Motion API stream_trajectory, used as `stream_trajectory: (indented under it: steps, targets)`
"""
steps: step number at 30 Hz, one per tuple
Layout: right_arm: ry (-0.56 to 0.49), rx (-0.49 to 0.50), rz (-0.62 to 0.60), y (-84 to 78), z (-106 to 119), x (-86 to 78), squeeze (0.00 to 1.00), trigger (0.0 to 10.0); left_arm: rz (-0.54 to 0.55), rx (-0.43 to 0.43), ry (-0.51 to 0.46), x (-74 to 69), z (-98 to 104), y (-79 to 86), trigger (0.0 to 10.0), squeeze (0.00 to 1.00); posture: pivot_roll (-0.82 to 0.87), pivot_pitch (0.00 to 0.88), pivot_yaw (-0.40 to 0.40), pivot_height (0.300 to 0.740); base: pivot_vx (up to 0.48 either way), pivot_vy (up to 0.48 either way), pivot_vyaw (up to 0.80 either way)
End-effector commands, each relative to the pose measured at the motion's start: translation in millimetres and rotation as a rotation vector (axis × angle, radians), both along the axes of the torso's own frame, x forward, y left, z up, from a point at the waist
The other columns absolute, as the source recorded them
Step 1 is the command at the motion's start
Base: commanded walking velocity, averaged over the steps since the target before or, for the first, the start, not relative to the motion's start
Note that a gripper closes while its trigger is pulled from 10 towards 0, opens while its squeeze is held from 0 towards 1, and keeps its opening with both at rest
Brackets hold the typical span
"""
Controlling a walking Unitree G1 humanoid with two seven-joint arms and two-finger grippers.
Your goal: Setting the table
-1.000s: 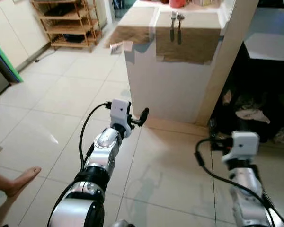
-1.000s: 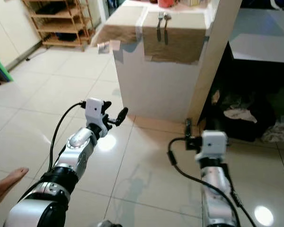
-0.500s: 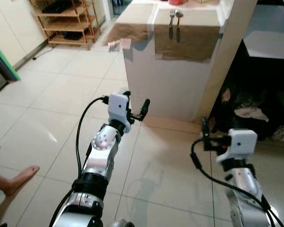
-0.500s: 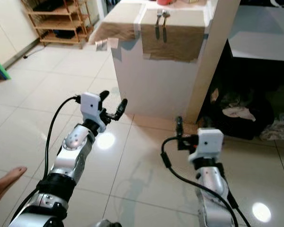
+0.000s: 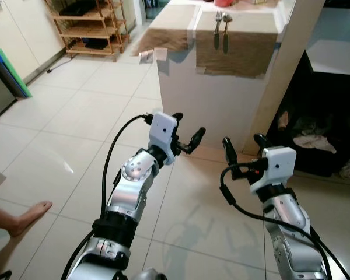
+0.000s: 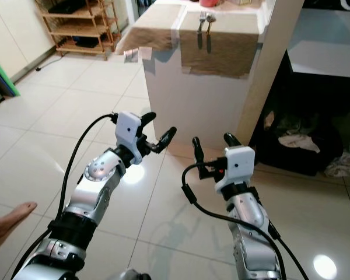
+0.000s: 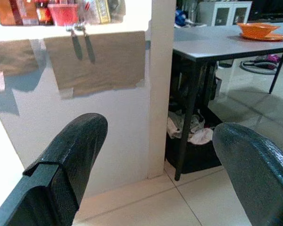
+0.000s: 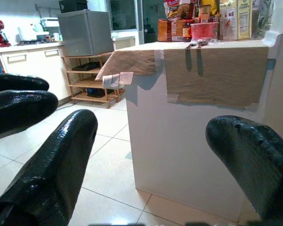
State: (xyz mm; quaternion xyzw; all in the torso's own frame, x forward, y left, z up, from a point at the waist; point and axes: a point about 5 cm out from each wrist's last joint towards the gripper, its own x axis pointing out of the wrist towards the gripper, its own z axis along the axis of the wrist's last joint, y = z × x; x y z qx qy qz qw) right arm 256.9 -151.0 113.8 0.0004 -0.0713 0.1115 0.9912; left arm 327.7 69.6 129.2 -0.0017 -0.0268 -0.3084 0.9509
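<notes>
Left tool (image 5: 188,132) before half-seen fork (image 5: 217,29)

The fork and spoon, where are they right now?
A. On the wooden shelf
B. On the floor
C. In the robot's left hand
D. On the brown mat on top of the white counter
D. The fork and spoon lie side by side on the brown mat that hangs over the edge of the white counter; the left hand and right hand are both open and hold nothing.

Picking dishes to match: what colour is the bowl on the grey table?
Orange; the orange bowl on the grey table shows best in the left wrist view.
</notes>
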Motion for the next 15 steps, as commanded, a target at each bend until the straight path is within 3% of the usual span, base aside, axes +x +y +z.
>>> stream_trajectory:
  steps: [1,6,10,13,14,15]
  targets:
    - [-0.021,0.008,-0.013,0.0,6,-0.3,0.00,10.0,0.007,-0.010,0.009,1.1,3,1.4,10.0,0.00,-0.02,0.000,0.094,0.740,0.000,0.000,0.00]
    - [-0.041,0.027,-0.096,-10.0,11,-5.4,0.00,10.0,0.051,-0.006,0.019,3.0,2,8.1,10.0,0.00,-0.02,0.000,0.101,0.740,0.000,0.000,0.00]
    - [0.001,0.011,-0.119,-14.3,0,-14.9,0.00,10.0,0.049,0.013,0.012,2.4,0,12.6,10.0,0.00,-0.03,0.000,0.105,0.740,0.000,0.000,0.00]
    - [0.021,0.009,-0.136,-16.4,-6,-20.4,0.00,10.0,0.048,0.022,0.032,-0.3,-7,23.5,10.0,0.00,-0.04,0.000,0.104,0.740,0.000,0.000,0.00]
    - [0.042,0.011,-0.171,-23.0,-12,-28.7,0.00,10.0,0.096,0.028,0.058,-0.2,-14,39.2,10.0,0.00,-0.04,0.000,0.104,0.740,0.000,0.000,0.00]
    - [0.042,0.011,-0.171,-23.0,-12,-28.7,0.00,10.0,0.096,0.028,0.058,-0.2,-14,39.2,10.0,0.00,-0.04,0.000,0.104,0.740,0.000,0.000,0.00]
